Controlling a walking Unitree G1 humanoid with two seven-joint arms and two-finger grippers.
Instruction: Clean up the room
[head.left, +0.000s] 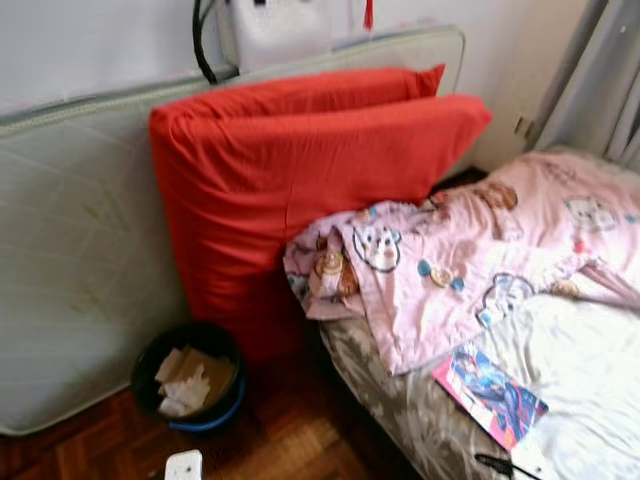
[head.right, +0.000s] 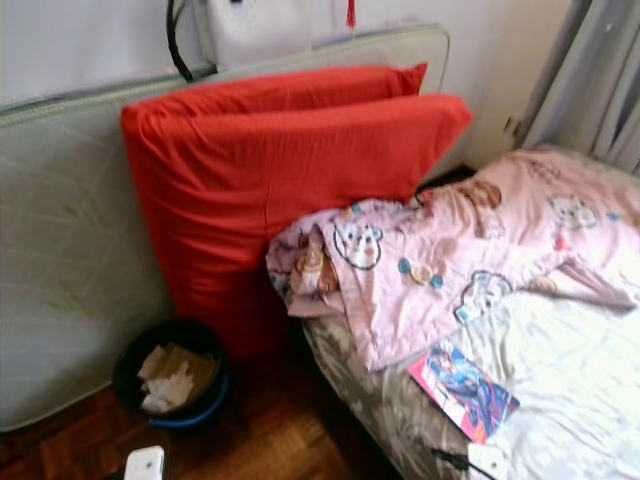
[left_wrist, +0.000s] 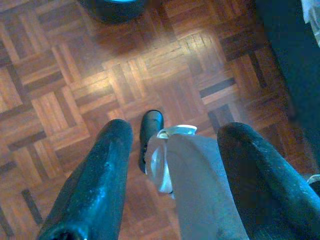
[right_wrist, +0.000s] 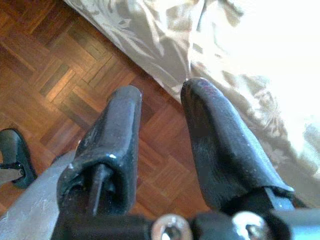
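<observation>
A crumpled pink cartoon-print blanket (head.left: 470, 250) lies over the head of the bed and hangs off its corner. A colourful magazine (head.left: 490, 395) rests near the bed's edge on the white sheet (head.left: 590, 380). On the parquet beside the bed stands a black bin (head.left: 215, 420) with crumpled paper (head.left: 185, 380) inside. My left gripper (left_wrist: 177, 132) hangs open over the floor with nothing between its fingers; my own silver leg and black foot (left_wrist: 150, 125) show beyond them. My right gripper (right_wrist: 162, 95) is open and empty above the floor, close to the bed's patterned side (right_wrist: 165, 45).
A big red cushion (head.left: 300, 170) leans on a pale mattress (head.left: 80, 250) stood against the wall. Grey curtains (head.left: 600, 80) hang at the right. A small white part of my left arm shows above the floor. A thin black cable on my right arm shows above the bed.
</observation>
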